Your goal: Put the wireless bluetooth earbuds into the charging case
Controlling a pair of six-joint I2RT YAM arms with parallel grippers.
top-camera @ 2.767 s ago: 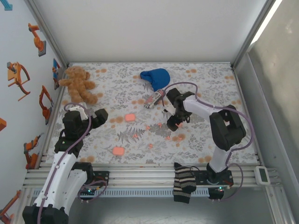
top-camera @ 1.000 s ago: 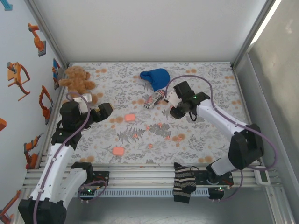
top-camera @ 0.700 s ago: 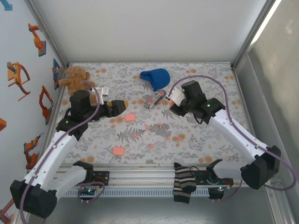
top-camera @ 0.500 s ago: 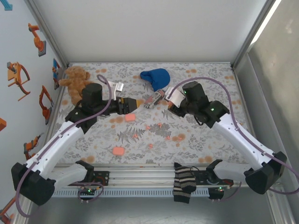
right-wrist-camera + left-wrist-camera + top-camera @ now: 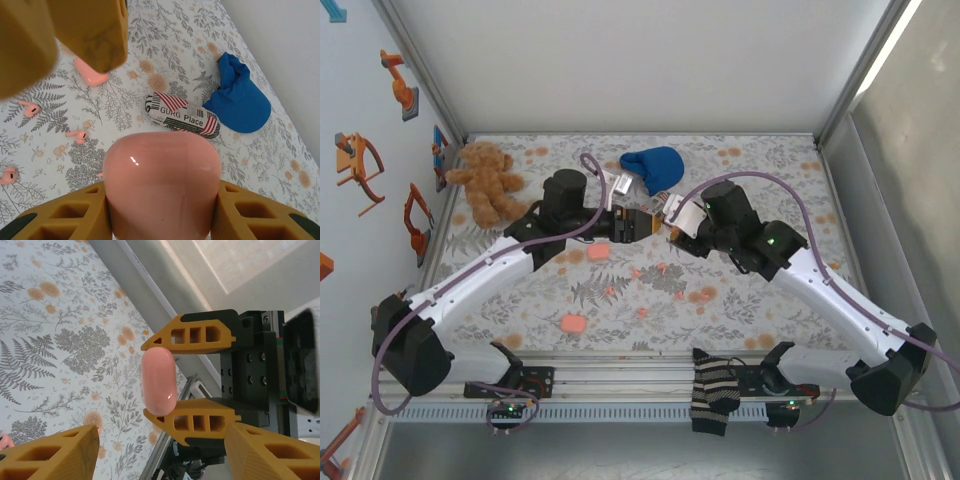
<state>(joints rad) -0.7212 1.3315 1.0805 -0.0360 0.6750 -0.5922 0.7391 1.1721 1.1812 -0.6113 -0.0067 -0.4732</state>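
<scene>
My right gripper (image 5: 162, 196) is shut on a salmon-pink charging case (image 5: 162, 182), closed and held above the table. In the left wrist view the same case (image 5: 159, 381) shows edge-on between the right arm's orange fingers (image 5: 192, 335). My left gripper (image 5: 160, 460) is open, a short way from the case and facing it, with nothing between its fingers. In the top view the left gripper (image 5: 640, 224) and right gripper (image 5: 672, 222) nearly meet at mid-table. Tiny coral-pink earbuds (image 5: 29, 108) (image 5: 77, 134) (image 5: 7, 176) lie loose on the floral cloth below.
Two more pink cases (image 5: 599, 252) (image 5: 573, 324) lie on the cloth, one seen under the left fingers (image 5: 91, 75). A striped pouch (image 5: 182, 115) and blue cap (image 5: 240, 100) sit behind. A teddy bear (image 5: 490, 180) is far left; a striped sock (image 5: 713, 390) hangs over the front rail.
The left arm has swung from the left side out to mid-table, its open gripper now facing the right one. The right gripper has risen with the case and shifted slightly left.
</scene>
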